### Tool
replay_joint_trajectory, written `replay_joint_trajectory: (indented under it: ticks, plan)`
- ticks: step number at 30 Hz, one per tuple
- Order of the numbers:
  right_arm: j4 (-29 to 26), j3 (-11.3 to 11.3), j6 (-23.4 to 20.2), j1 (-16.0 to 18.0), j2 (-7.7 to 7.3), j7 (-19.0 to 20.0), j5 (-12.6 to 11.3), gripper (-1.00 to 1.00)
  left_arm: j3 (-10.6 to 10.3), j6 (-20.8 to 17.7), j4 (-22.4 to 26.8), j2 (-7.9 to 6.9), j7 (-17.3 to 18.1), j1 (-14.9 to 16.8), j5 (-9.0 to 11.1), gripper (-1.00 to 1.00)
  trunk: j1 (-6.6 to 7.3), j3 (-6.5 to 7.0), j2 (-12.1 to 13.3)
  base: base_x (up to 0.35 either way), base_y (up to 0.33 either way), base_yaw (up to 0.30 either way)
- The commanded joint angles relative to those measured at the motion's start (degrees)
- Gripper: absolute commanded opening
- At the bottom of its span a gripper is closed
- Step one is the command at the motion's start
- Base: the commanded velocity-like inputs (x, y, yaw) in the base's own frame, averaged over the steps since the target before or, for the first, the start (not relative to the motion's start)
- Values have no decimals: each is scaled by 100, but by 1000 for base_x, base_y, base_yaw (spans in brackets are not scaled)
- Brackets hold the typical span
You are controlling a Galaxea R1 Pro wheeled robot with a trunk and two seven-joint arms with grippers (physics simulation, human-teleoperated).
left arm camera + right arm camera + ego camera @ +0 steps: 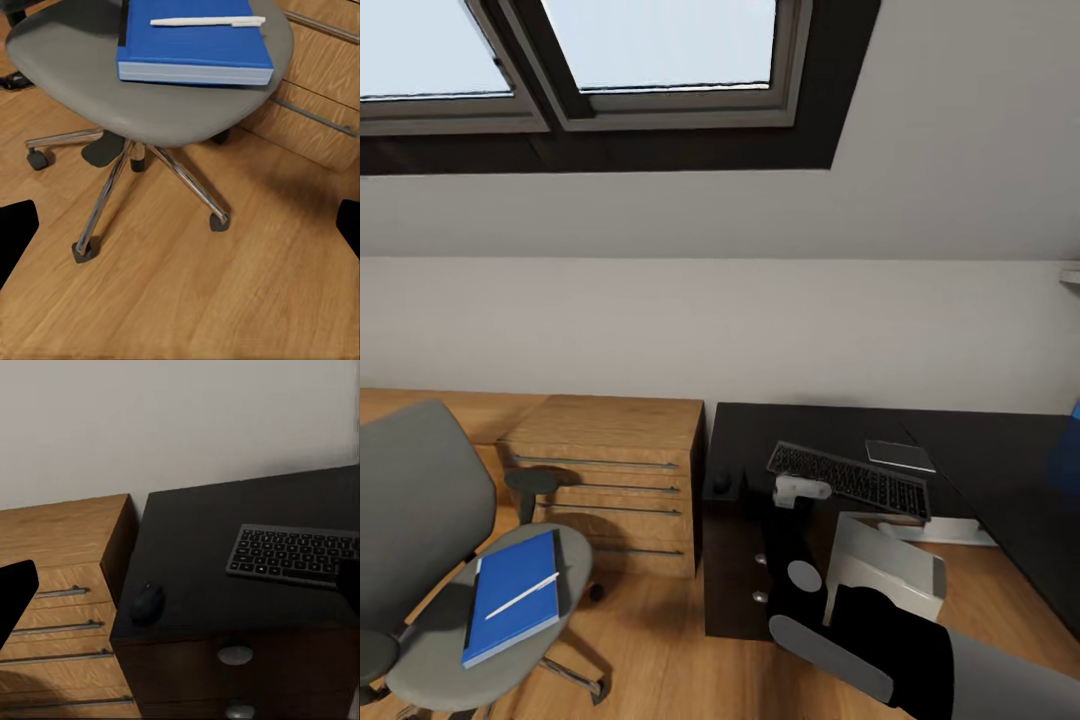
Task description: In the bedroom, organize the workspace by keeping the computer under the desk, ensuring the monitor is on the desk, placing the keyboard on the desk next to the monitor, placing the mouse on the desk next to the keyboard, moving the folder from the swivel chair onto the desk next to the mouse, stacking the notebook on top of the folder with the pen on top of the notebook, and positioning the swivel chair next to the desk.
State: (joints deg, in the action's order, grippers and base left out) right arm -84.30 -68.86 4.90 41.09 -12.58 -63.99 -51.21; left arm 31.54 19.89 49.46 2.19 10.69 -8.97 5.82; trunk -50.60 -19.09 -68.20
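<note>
Head view: pen (521, 596) atop blue notebook (514, 596), swivel chair (450, 560) seat.

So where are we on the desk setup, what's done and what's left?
Done: keyboard and mouse already lie on the desk. In hand: nothing visibly; no item sits between the fingers in either wrist view. Left: the blue book with the pen on it is on the chair seat, away from the desk.
</note>
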Motion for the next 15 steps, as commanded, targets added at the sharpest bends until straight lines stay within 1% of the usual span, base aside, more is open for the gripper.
replay_joint_trajectory:
  ticks: [1,2,3,6,7,8,10,13,14,15]
  plan:
    - [91,-70,54,5,-2,-13,-33,100,14,-111,-22,2,54,2,60,100,22,13,37,-8,0,0]
    - [154,-99,61,-1,0,-11,-33,100,11,-192,-48,0,51,2,59,100,44,31,77,-7,0,0]
    - [311,-177,88,-25,10,0,-32,100,8,-410,-114,-6,46,0,56,100,66,49,117,-4,0,0]
    - [628,-365,182,-95,43,22,-31,100,2,-822,-164,-16,42,-4,54,100,132,103,238,-3,0,0]
    - [919,-553,296,-140,104,33,-30,100,-2,-1095,-129,-22,44,-2,56,100,154,120,278,-1,0,0]
    - [1099,-664,372,-157,155,37,-30,100,-3,-1219,-84,-28,45,-2,56,100,176,138,318,-1,0,0]
    - [1520,-904,562,-183,291,43,-33,100,-4,-1445,55,-41,47,-1,57,100,220,174,398,0,0,0]
    - [2361,-1280,967,-211,562,48,-52,100,-22,-1788,355,-45,51,0,58,100,286,228,518,0,0,0]
    - [2928,-1468,1249,-235,744,48,-66,100,-48,-2017,552,-47,51,0,59,100,308,246,559,0,0,0]
    - [3195,-1538,1382,-260,834,47,-71,100,-66,-2136,646,-50,49,0,59,100,330,264,599,0,0,0]
